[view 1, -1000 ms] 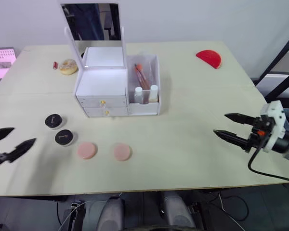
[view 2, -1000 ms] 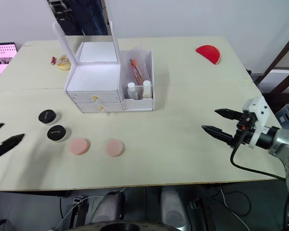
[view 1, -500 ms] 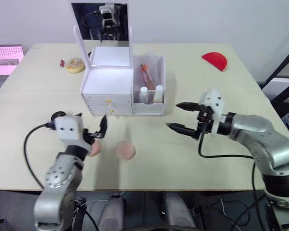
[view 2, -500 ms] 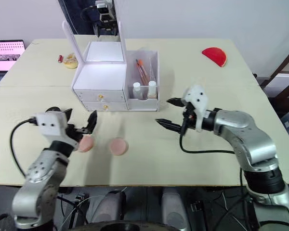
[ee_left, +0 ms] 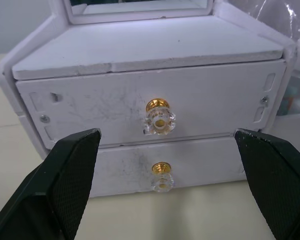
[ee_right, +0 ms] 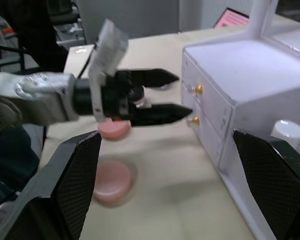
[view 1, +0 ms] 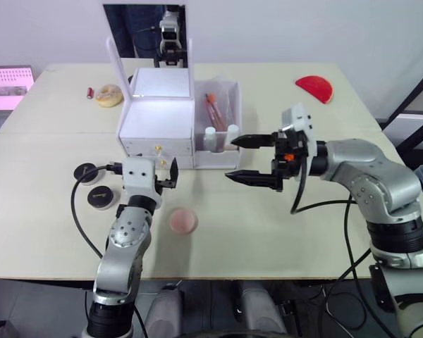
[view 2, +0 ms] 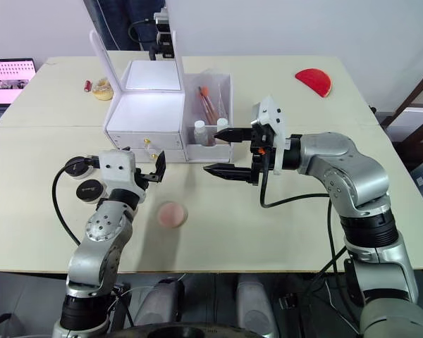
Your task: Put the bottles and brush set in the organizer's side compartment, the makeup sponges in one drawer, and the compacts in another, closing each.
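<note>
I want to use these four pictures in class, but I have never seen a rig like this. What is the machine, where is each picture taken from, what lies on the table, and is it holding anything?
It is a humanoid robot with two arms, each ending in a gripper of two black fingers. Two pictures come from a stereo camera on its head, looking down over the table. The other two come from cameras on the wrists, looking along each gripper's fingers.

On the table stands a white organizer with two closed drawers, a mirror lid, and a side compartment holding bottles and brushes. In front lie two black compacts and pink sponges.

The left gripper is open, facing the drawer knobs. The right gripper is open near the side compartment. Neither holds anything.
</note>
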`<state>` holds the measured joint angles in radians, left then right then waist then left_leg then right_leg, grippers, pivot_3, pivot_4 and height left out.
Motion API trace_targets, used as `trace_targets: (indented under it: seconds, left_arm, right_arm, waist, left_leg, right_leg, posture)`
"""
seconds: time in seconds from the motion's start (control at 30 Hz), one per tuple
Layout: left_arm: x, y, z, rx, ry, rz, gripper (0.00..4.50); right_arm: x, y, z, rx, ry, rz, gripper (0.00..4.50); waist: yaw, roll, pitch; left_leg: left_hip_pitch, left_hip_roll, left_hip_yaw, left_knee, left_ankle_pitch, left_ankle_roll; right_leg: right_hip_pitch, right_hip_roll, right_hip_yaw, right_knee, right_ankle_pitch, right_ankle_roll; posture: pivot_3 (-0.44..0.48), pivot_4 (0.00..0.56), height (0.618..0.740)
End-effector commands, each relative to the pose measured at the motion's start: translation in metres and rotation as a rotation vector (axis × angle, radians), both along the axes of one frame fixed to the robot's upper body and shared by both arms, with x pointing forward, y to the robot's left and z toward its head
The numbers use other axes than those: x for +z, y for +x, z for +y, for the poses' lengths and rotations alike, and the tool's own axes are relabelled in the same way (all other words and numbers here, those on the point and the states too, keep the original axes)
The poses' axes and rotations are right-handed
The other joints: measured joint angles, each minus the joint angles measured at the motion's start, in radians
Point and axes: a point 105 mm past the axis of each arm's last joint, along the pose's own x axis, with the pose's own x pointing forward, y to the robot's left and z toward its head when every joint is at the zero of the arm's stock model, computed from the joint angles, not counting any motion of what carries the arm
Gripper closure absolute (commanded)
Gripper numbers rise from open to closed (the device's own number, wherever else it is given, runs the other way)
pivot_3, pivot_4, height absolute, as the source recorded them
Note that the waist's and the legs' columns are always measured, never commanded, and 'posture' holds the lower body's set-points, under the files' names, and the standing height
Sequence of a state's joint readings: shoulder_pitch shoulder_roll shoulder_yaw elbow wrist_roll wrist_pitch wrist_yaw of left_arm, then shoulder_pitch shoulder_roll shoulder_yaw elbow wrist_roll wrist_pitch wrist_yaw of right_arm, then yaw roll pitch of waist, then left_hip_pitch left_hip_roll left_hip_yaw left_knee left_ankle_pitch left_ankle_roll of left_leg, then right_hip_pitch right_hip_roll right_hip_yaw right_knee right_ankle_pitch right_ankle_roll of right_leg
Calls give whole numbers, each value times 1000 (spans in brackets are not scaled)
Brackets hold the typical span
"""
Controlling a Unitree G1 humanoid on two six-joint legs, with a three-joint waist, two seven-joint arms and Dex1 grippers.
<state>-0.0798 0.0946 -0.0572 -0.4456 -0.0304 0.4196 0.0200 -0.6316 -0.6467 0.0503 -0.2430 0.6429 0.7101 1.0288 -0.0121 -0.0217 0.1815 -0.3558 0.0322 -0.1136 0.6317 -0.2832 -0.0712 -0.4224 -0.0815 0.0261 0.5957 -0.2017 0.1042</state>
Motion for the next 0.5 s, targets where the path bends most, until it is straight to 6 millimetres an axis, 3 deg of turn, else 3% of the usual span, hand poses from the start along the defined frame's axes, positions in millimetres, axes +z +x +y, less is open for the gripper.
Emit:
trace_targets:
  seconds: [0.03, 0.33, 0.43, 0.5]
  left_arm:
    - [10, 3, -4, -11, -6, -58, 0]
    - [13, 12, -6, -26, -16, -93, 0]
    - [14, 14, -7, -30, -18, -101, 846]
    - [15, 15, -7, -31, -21, -101, 1847]
  right_arm:
    - [13, -1, 2, 11, 34, -52, 75]
    - [14, -1, 0, -26, 40, -61, 75]
    - [12, -1, -2, -37, 37, -59, 0]
    - [12, -1, -2, -39, 37, -60, 0]
  waist:
    - [0, 0, 0]
    - [1, 0, 0]
    - [0, 0, 0]
    - [0, 0, 0]
  left_leg:
    - [0, 0, 0, 0, 0, 0]
    - [0, 0, 0, 0, 0, 0]
    - [0, 0, 0, 0, 0, 0]
    - [0, 0, 0, 0, 0, 0]
  right_leg:
    - [0, 0, 0, 0, 0, 0]
    - [0, 0, 0, 0, 0, 0]
    - [0, 0, 0, 0, 0, 0]
    - [0, 0, 0, 0, 0, 0]
  posture:
    - [0, 150, 739]
    - [0, 150, 739]
    - [0, 150, 739]
    - [0, 150, 739]
